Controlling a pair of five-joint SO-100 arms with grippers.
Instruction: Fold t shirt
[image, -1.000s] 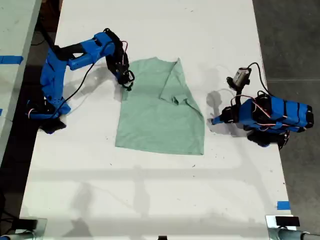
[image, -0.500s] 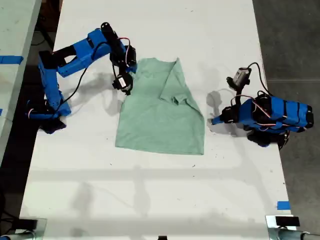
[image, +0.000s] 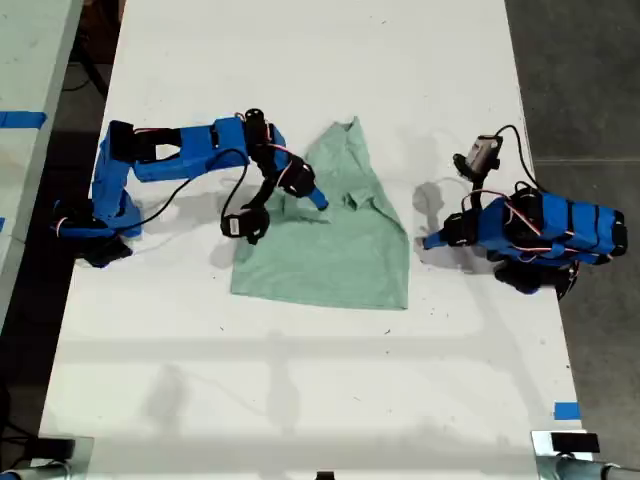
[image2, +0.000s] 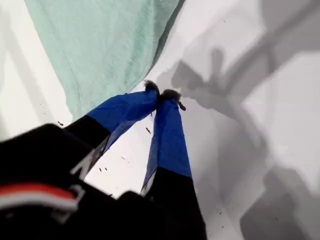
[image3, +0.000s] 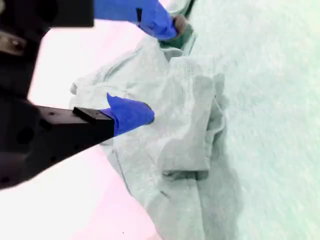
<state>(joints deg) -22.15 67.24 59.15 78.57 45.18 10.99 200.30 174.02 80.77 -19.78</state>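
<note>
The pale mint-green t shirt (image: 330, 250) lies flat in the middle of the white table, its shoulder on the exterior view's left pulled inward and bunched. My second gripper (image: 308, 192) hovers over that bunch, open, with crumpled cloth (image3: 190, 125) lying between and under its blue fingers (image3: 132, 114). I cannot tell whether the fingers touch the cloth. My first gripper (image: 425, 241) rests on the table just beyond the shirt's edge on the exterior view's right. It is shut, tips together (image2: 162, 94), holding nothing, with the shirt's edge (image2: 100, 45) beside it.
The white table (image: 300, 380) extends well beyond the shirt toward the exterior view's bottom. A strip of blue tape (image: 567, 410) marks its edge on the exterior view's right. Dark floor lies past that edge, and another table (image: 30, 60) stands at the exterior view's left.
My second arm swung from the shirt's outer shoulder toward its middle, and that shoulder and sleeve moved inward with it and bunched up. My first arm has not moved.
</note>
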